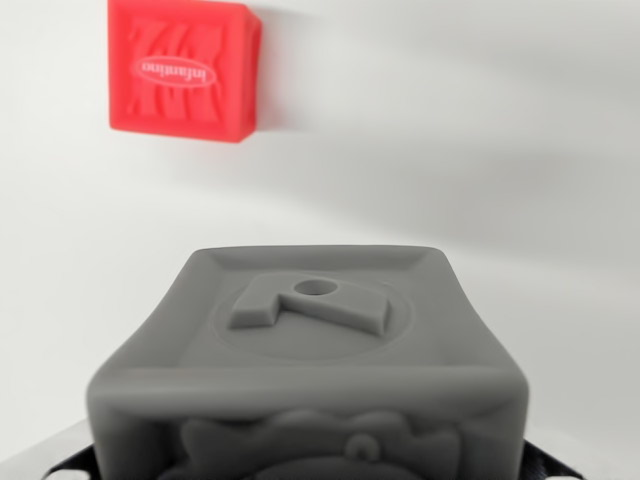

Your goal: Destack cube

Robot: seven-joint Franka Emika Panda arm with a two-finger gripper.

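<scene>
A grey cube [310, 340] fills the lower half of the wrist view, very close to the camera. Its top face carries a raised figure with a small round hole. Dark finger parts of my gripper [305, 468] peek out at both bottom corners, one against each side of the cube, so the gripper looks shut on it. The fingertips themselves are hidden behind the cube. A red cube [185, 70] with an oval embossed logo lies alone on the white surface at the upper left, well apart from the grey one and slightly blurred.
A plain white surface [450, 150] spreads around both cubes, with a soft shadow band running across the right side.
</scene>
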